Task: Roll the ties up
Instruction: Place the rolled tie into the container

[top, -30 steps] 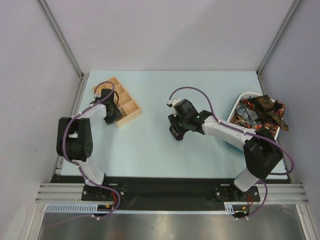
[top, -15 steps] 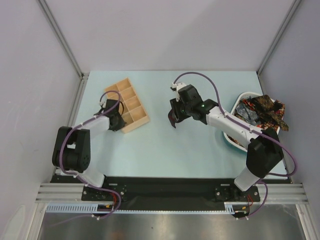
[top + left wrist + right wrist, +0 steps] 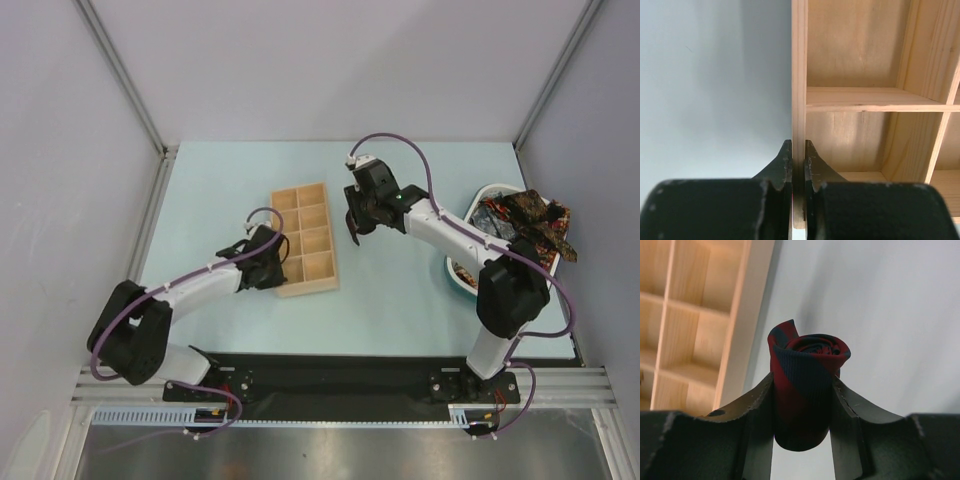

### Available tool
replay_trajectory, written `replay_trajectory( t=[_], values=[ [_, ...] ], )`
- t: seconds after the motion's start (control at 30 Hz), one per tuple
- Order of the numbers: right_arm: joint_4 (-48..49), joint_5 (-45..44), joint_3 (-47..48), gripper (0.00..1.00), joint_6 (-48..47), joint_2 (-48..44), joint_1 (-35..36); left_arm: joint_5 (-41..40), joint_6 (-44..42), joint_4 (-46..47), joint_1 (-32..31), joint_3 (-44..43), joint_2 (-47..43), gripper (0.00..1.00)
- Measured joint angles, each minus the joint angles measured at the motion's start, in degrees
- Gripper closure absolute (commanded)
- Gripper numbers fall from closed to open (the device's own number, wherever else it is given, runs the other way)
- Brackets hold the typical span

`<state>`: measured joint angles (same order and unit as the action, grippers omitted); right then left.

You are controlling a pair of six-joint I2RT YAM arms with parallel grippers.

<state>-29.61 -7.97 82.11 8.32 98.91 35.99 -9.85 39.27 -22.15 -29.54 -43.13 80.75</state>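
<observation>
- The wooden compartment tray (image 3: pixel 318 268) lay on the pale blue table (image 3: pixel 400 300), slightly askew. It had two columns of four compartments, and every one seen from above was bare wood.
- The left gripper (image 3: pixel 279 265) reached the tray from its left side and met the long outer wall in the nearer half.
- In the left wrist view the left gripper (image 3: pixel 797 150) was clenched on that wall (image 3: pixel 799 75). One finger (image 3: pixel 784 161) was outside over the table (image 3: pixel 715 75) and the other was inside a compartment.
- The right gripper (image 3: pixel 353 228) hung just beside the tray's right long wall, toward the far end. It was over the table rather than over any compartment.
- The right gripper (image 3: pixel 802 384) grasped a rolled tie (image 3: pixel 807 385) between both fingers. The tie was dark navy with red diagonal stripes, wound into a tight coil whose spiral end faced away from the wrist.
- In that wrist view the tray (image 3: pixel 700 315) appeared just left of the coil and apart from it, with table (image 3: pixel 880 315) on the coil's other side.
- From above the rolled tie (image 3: pixel 352 238) showed only as a dark bundle under the fingers.
- The other ties (image 3: pixel 520 225), a loose heap of dark red, brown and gold fabric, lay in a white basin (image 3: pixel 455 275) well to the right of the tray.
</observation>
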Motion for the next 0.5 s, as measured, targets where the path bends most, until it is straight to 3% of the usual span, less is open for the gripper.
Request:
replay_trajectory(
  t=[0.33, 0.5],
  values=[
    [-2.4, -4.7, 4.7, 0.85, 2.4, 3.5, -4.5, -6.4, 8.2, -3.1, -15.5, 2.3, -1.0, 0.98],
    [-2.7, -5.4, 5.9, 0.85, 3.6, 5.0, -5.0, -9.5, 12.4, -3.9, -20.7, 2.3, 0.3, 0.81]
  ],
)
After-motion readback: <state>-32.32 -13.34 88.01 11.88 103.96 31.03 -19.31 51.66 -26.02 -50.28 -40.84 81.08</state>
